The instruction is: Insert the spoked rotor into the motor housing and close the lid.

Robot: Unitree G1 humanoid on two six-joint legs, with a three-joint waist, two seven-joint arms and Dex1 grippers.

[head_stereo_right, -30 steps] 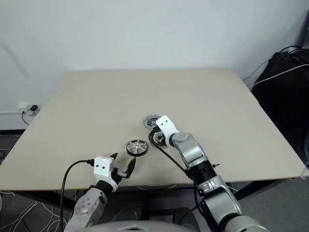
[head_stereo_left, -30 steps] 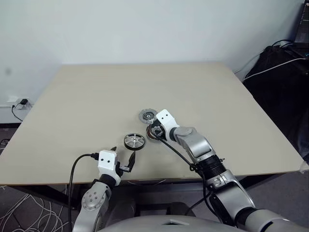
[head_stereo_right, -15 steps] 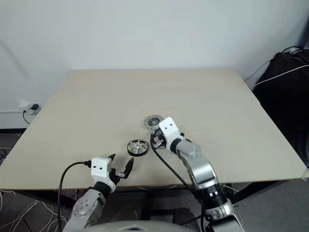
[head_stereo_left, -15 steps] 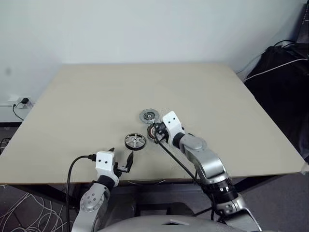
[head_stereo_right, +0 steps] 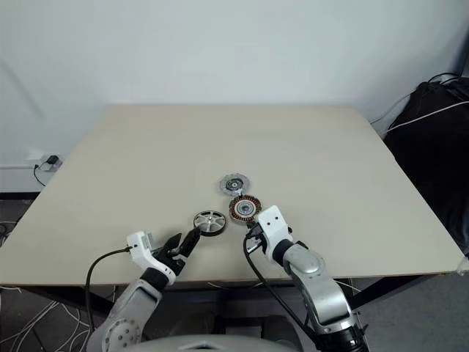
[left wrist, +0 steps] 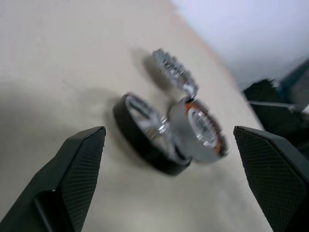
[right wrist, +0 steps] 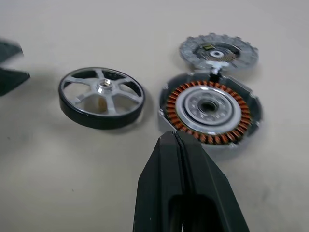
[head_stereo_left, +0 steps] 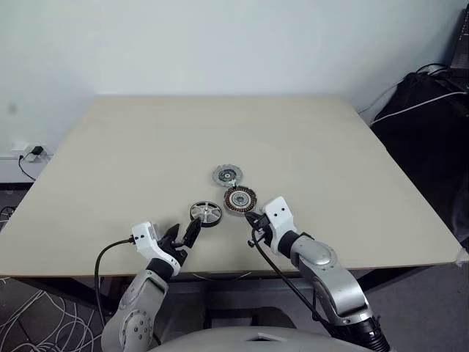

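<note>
Two sets of fingers: left gripper (head_stereo_left: 185, 235) wide open just short of the spoked rotor (head_stereo_left: 204, 213), right gripper (right wrist: 182, 159) pinched shut, empty, near the motor housing (right wrist: 209, 108). Risk: open fingers nudge the rotor across the surface (head_stereo_left: 146, 147) instead of straddling it.

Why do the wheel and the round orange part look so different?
The wheel has a thick black rim and shiny silver spokes with gaps between them; the orange part has a ring of copper-orange coils around a solid silvery middle. The wheel lies closer to the open left gripper; the orange part lies in front of the shut right gripper. Both are round and lie flat on the table.
</note>
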